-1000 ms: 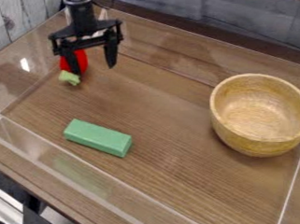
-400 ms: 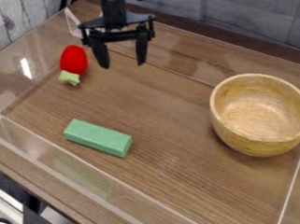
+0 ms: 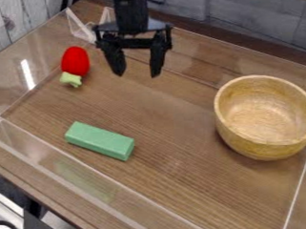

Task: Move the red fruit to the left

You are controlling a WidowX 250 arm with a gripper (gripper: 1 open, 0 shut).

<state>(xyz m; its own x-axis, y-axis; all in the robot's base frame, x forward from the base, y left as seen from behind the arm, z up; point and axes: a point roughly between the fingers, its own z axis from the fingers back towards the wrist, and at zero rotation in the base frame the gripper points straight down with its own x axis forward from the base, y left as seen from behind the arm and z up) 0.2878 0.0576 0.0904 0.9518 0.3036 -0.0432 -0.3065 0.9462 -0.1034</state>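
Observation:
The red fruit point(image 3: 73, 63) is a small bright red oval with a light green stem end pointing down-left. It lies on the wooden table at the far left. My gripper point(image 3: 137, 68) is to the right of the fruit, apart from it, hanging above the table. Its two black fingers point(image 3: 115, 63) are spread wide with nothing between them.
A flat green rectangular block point(image 3: 98, 140) lies near the front left. A wooden bowl point(image 3: 266, 115) stands at the right. A clear plastic wall point(image 3: 30, 160) runs along the table's front and left edges.
My gripper was around the red fruit at the left a second ago. It has let go and moved right, away from the fruit. The fruit stays where it lay.

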